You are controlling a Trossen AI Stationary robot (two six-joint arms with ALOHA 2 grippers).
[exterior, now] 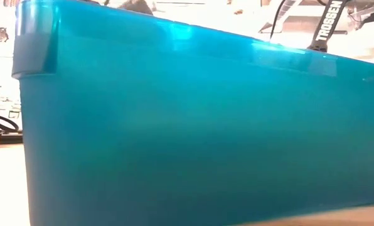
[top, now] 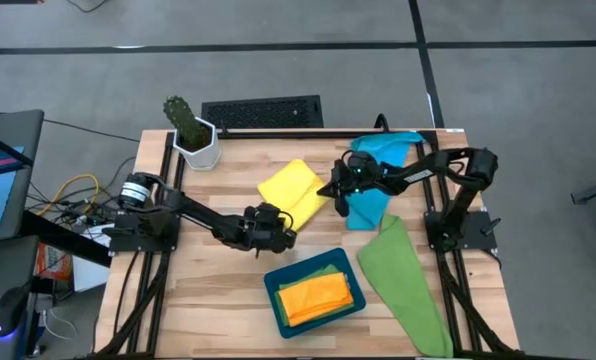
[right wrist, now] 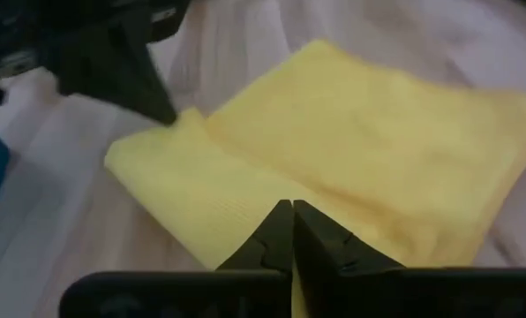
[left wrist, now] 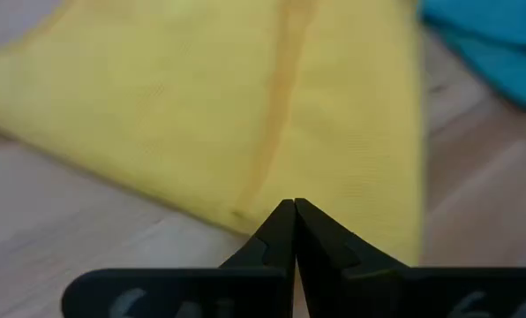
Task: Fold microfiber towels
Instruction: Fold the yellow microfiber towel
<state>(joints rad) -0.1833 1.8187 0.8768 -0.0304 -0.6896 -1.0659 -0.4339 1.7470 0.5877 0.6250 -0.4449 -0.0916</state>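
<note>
Even, diffuse overhead lighting is recorded in the high view; only soft, short shadows are cast on the counter [top: 228,290]. The low view is filled by the tray [exterior: 187,125] wall at close range, where pale glare streaks are seen, and the room behind is overexposed. In both wrist views the yellow towel [left wrist: 245,115] is rendered soft and blurred, with washed-out wood.

We see a plain yellow towel [top: 293,190], a sky-blue towel [top: 378,160], a green towel [top: 403,275], an orange towel [top: 316,296] in our teal tray [top: 278,300], and pale wood table [top: 208,300].
</note>
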